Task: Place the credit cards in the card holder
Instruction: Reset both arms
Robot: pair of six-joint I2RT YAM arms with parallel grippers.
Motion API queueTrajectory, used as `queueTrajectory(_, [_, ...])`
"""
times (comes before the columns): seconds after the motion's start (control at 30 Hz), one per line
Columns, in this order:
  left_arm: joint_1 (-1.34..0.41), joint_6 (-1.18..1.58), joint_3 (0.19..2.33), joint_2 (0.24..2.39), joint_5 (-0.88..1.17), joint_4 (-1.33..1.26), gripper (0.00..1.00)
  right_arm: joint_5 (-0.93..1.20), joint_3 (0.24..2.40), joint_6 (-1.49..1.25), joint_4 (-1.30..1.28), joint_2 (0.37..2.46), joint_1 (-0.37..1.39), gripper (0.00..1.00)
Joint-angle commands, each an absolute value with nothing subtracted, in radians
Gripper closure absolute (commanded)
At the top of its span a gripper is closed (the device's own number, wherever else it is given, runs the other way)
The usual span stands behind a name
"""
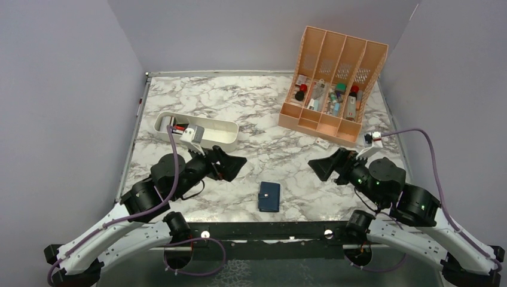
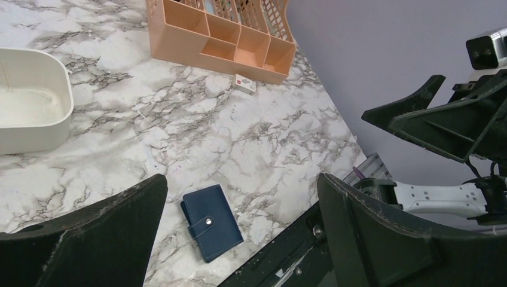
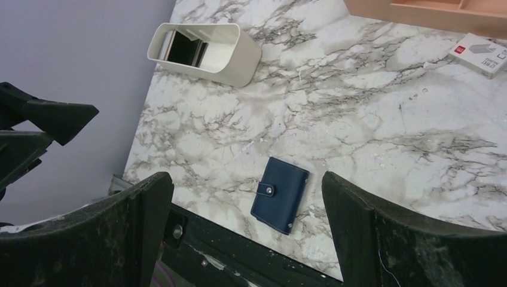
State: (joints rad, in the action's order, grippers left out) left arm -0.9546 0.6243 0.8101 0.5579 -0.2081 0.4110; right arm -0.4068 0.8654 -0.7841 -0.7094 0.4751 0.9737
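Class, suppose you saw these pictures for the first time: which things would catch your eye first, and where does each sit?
The tall orange file organizer stands out at the far right of the marble table, its slots full of small items. A small navy card holder lies shut near the front edge, between the open left hand and the open right hand, touched by neither.

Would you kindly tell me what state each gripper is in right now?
Left gripper: open, holding nothing.
Right gripper: open, holding nothing.
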Motion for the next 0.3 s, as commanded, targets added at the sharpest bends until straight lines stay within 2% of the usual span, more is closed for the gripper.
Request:
queueTrajectory(0.0, [-0.95, 0.621, 0.789, 0.548, -0.236, 0.423, 0.01, -0.439, 0.852, -0.781, -0.735, 0.473, 0.976, 0.0])
queueTrajectory(0.27, [-0.95, 0.604, 0.778, 0.555, -0.264, 0.422, 0.01, -0.442, 0.852, -0.782, -0.729, 0.491, 0.975, 0.0])
